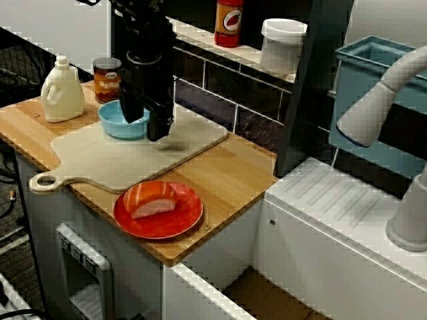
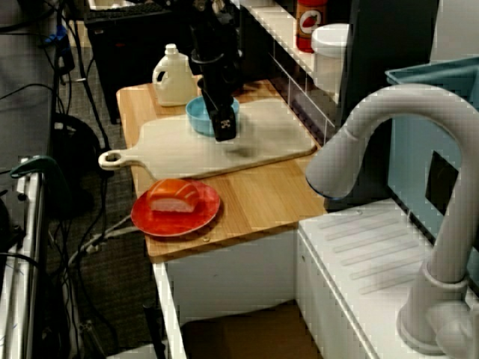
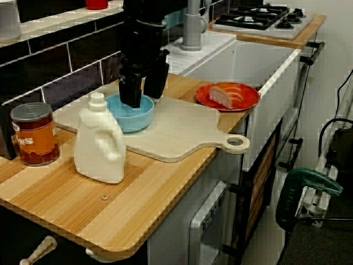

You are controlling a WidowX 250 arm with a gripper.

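1 black arm (image 1: 143,40) drops almost vertically from the top of the picture, with the wrist in line above the gripper (image 1: 147,120). The gripper points straight down. Seen from the far end of the counter, its 2 fingers (image 3: 131,91) stand parted, a narrow gap showing between them.

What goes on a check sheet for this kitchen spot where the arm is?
Surface: striped wooden counter, with a pale wooden cutting board lying on it.
Job's things: round light-blue bowl standing on the board.
Clutter: cream plastic jug, orange-labelled tin can, round red plate with a salmon sushi piece.
Grippers: black gripper straddles the bowl's rim, one finger inside; grip cannot be told.
Cables: loose cables on the floor beside the counter.
Surroundings: grey tap, white sink drainer, dark tiled wall.
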